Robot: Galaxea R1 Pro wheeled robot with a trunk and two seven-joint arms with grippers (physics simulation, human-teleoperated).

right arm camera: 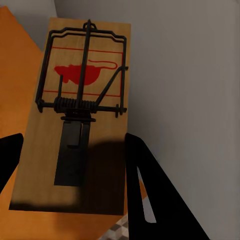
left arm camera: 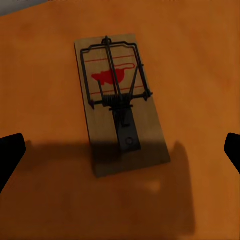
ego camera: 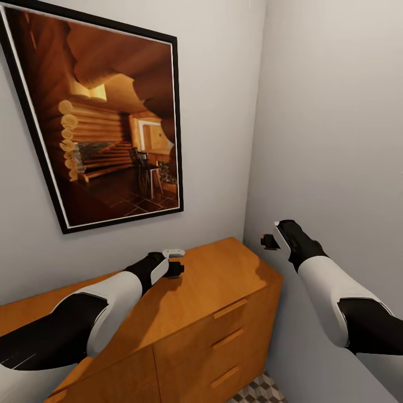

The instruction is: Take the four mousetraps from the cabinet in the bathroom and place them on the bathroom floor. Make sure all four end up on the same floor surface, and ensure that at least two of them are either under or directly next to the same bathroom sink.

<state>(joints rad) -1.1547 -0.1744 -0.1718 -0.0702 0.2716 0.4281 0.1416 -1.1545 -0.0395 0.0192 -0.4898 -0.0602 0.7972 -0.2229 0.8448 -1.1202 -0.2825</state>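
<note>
Right gripper [right arm camera: 75, 170], fingers clamping a mousetrap [right arm camera: 80, 105], beside the cabinet [ego camera: 224, 280]; its lower end is shadowed. Left gripper [left arm camera: 120, 150], spread wide with fingertips cropped, hovers over a second mousetrap [left arm camera: 120, 100] lying flat on the cabinet top at 12 o'clock.

my arms: glossy white shells on the forearms, matte black segments above them and black wrists. left tool [ego camera: 174, 267] has a pale grey cap over a small black block. right tool [ego camera: 271, 242] is a black block with a white strip beside it. fingertips [left arm camera: 11, 152] plain black, no markings.
</note>
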